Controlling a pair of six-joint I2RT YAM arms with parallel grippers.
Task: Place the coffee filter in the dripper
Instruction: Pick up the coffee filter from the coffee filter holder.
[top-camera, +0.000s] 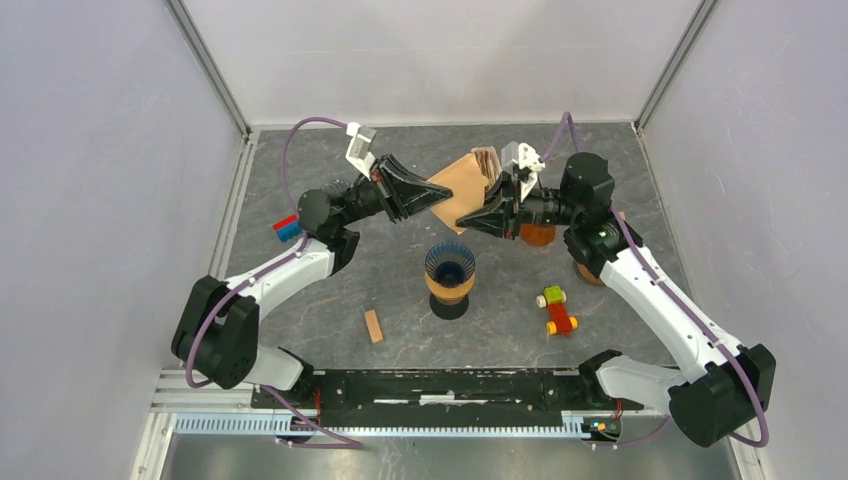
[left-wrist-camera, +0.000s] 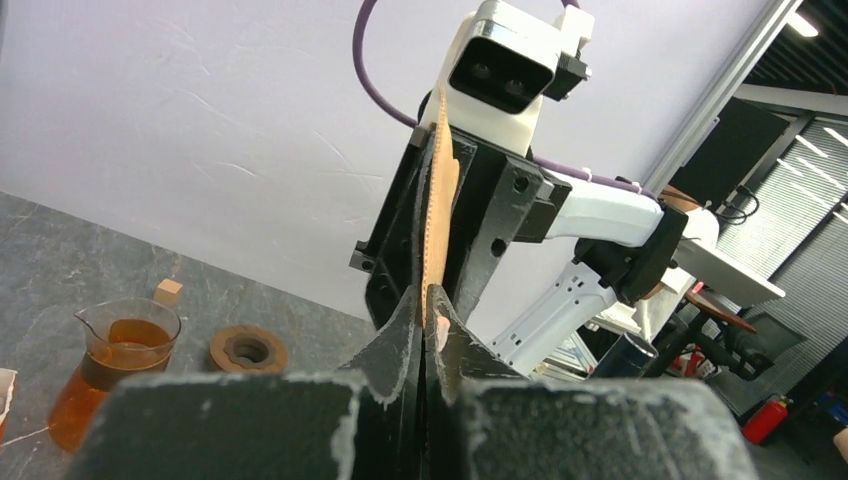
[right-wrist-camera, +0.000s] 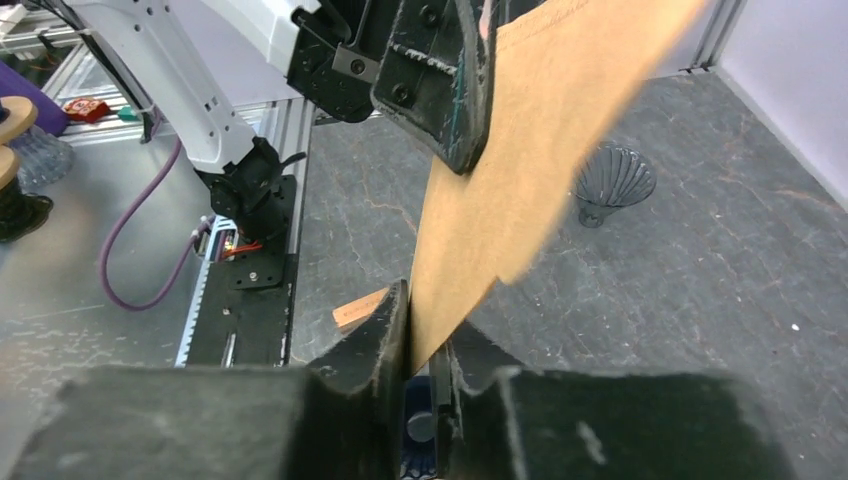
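1. The left claw (top-camera: 432, 191) is pressed fully together on the coffee filter (top-camera: 466, 178). In the left wrist view its two fingers meet with only the thin brown sheet between them.
2. The right claw (right-wrist-camera: 424, 322) is nearly together around the filter's lower corner. One finger lies against the paper and a thin dark gap shows beside the other. I cannot tell whether it truly pinches the sheet.
3. The filter is held off the table (top-camera: 400, 300) between the two claws, still folded flat. In the top view it lies just beyond the dripper (top-camera: 450, 262) and apart from it.
4. The dripper stands upright on its stand between the arms, mouth up.
5. The right arm covers most of a beaker of orange liquid (top-camera: 538, 234) in the top view. The left wrist view shows the beaker more fully, near a brown ring (left-wrist-camera: 247, 350) and a small wooden cube (left-wrist-camera: 168, 292).
6. From the left wrist the filter is seen edge-on, as a narrow strip.
7. From the right wrist its upper part is blurred and cut off by the frame. A dark blue sliver low between the fingers is too small to name.
8. A clear ribbed cone (right-wrist-camera: 613, 182) stands on the table in that view.
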